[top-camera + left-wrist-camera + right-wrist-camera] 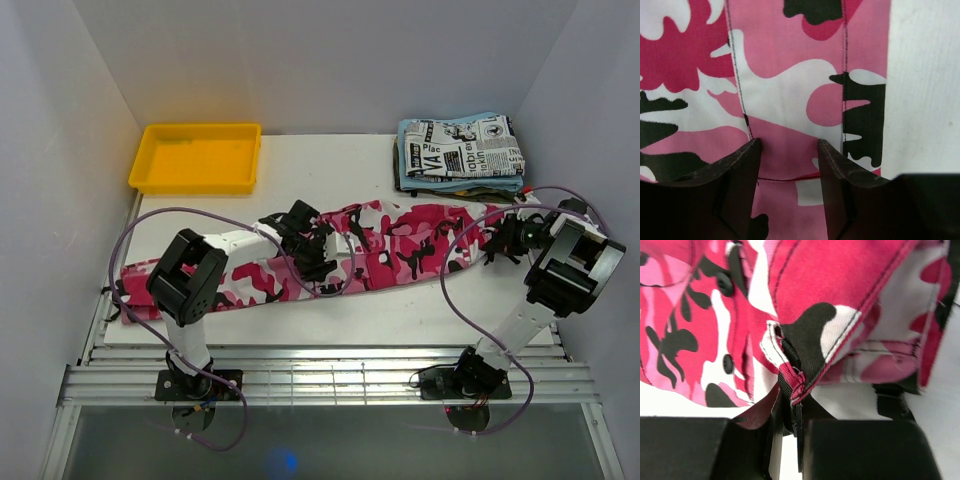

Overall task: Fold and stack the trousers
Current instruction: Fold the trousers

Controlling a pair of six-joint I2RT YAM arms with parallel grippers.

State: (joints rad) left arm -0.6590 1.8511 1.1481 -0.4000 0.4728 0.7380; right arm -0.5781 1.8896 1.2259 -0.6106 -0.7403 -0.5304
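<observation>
Trousers, long soft cloth in a pink, magenta, white and black camouflage print [380, 245], lie stretched left to right across the white table [330, 165]. They show as one narrow band, so I judge the legs already lie one over the other. The crosswise folds and the stacking are not yet done.

Left gripper [789, 145] sits low over the middle of the band, jaws apart, flat cloth showing between them and nothing pinched. Right gripper [790, 405] is clamped on a stitched edge at the right end.

Containers: the yellow plastic tray [190, 186] at the far left holds nothing I can make out. At the far right, a folded black-and-white newspaper-print garment [465, 148] rests on a light blue cloth [402, 165], the likely stack.
</observation>
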